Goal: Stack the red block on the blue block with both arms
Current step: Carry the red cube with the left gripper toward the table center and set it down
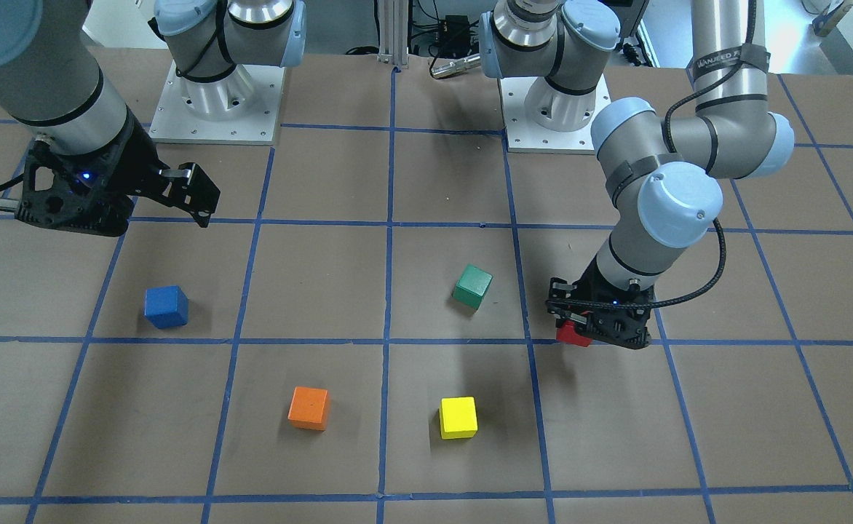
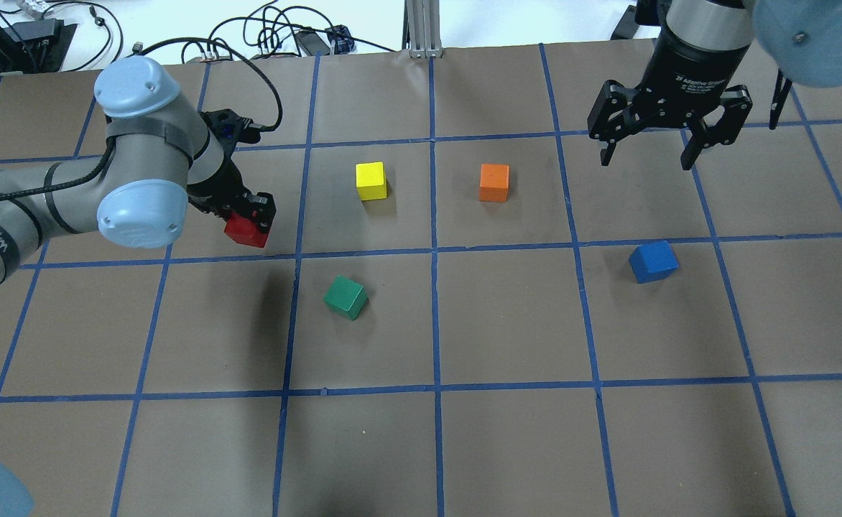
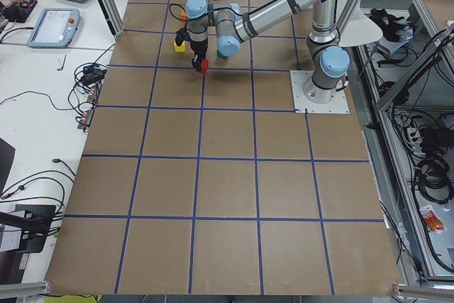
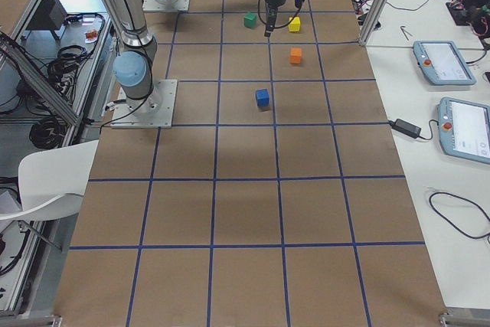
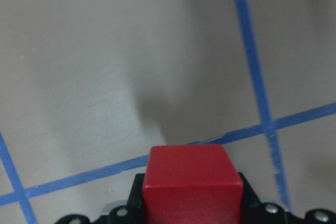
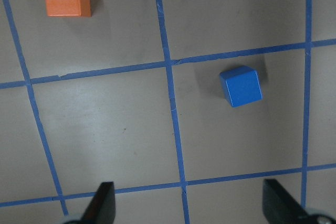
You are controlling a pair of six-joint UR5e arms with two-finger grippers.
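My left gripper (image 2: 252,222) is shut on the red block (image 2: 246,231) and holds it above the table; the block fills the bottom of the left wrist view (image 5: 191,184) and shows in the front view (image 1: 570,334). The blue block (image 2: 653,261) lies on the table on my right side and shows in the front view (image 1: 166,306) and in the right wrist view (image 6: 241,86). My right gripper (image 2: 647,154) is open and empty, high above the table, beyond the blue block. Its fingertips (image 6: 102,203) show at the bottom of the right wrist view.
A green block (image 2: 345,297), a yellow block (image 2: 371,180) and an orange block (image 2: 494,182) lie between the two arms. Brown table paper carries a blue tape grid (image 2: 433,251). Cables lie past the far edge.
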